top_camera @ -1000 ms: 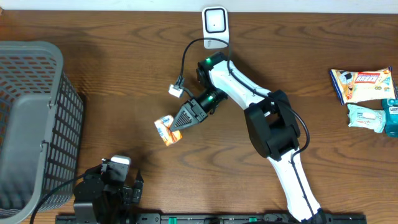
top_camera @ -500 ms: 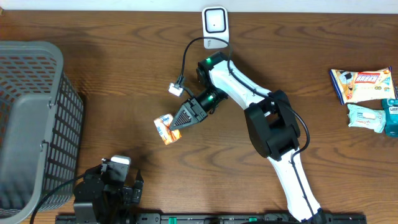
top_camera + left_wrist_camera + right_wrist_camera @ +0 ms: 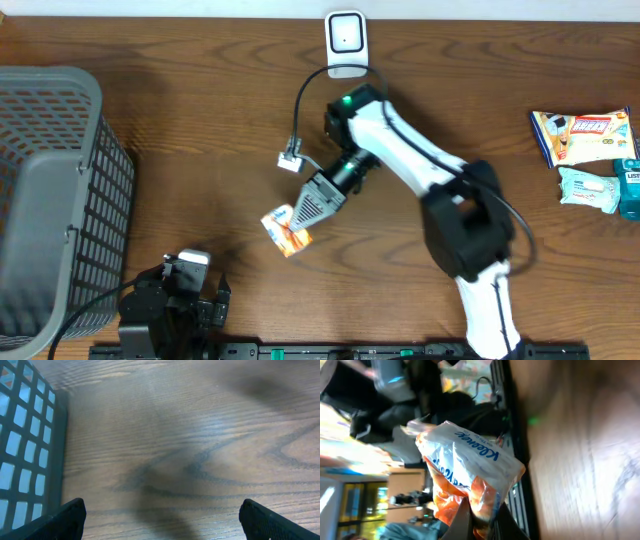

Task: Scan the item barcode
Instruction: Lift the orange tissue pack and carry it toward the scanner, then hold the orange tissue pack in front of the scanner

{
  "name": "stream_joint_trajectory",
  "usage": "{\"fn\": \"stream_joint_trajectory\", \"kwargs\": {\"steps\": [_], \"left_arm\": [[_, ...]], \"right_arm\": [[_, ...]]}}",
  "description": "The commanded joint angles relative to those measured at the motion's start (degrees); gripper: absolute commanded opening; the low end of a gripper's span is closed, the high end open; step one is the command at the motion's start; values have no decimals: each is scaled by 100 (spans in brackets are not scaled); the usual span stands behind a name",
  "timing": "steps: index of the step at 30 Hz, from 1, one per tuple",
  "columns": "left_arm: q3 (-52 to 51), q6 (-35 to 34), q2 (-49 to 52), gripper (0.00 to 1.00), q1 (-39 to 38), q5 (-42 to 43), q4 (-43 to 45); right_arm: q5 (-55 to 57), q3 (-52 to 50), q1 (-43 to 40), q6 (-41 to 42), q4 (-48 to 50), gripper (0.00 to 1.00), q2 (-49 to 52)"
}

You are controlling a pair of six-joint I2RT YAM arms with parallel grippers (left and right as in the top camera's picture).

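Observation:
The item is a small white and orange Kleenex tissue pack [image 3: 287, 229]. My right gripper [image 3: 299, 217] is shut on one end of it and holds it above the middle of the table. In the right wrist view the pack [image 3: 465, 455] sticks out past the fingers [image 3: 465, 522], its printed side facing the camera. The white scanner [image 3: 346, 40] stands at the back edge, well behind the pack. My left gripper [image 3: 165, 521] is open over bare wood at the front left, with nothing between its fingers.
A grey mesh basket [image 3: 50, 190] fills the left side, and its wall [image 3: 25, 445] shows beside my left gripper. Three packs [image 3: 582, 135] [image 3: 590, 187] [image 3: 630, 187] lie at the far right. The left arm's base [image 3: 165, 305] sits at the front edge.
My right arm has swung the tissue pack toward the front and a little to the right, away from the scanner. The left arm has not moved.

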Motion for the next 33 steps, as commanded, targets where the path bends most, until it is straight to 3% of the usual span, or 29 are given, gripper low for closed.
{"fn": "stream_joint_trajectory", "kwargs": {"steps": [1,7,11,14,17,20,24,28,33], "left_arm": [[-11,-74,-4,98,31,-28,-11],[-11,-74,-4,98,31,-28,-11],[-11,-74,-4,98,31,-28,-11],[-11,-74,-4,98,31,-28,-11],[-11,-74,-4,98,31,-28,-11],[-11,-74,-4,98,31,-28,-11],[-11,-74,-4,98,31,-28,-11],[-11,-74,-4,98,31,-28,-11],[-11,-74,-4,98,31,-28,-11]], "right_arm": [[260,-577,-17,-101,0,1,-935],[507,-1401,-20,-448,98,1,-1707],[831,-1779,-33,90,837,2,-1851],[1766,-1849,-63,1882,1891,1,-1851],[3941,-1840,-61,4269,2944,1,-1851],[5825,-1784,-42,5364,3399,1,-1851],[7143,-1626,-111,5362,4155,1,-1851],[8332,-1622,-177,4647,5624,1,-1845],[8806,-1593,-374,4157,7060,1,-1843]]}}
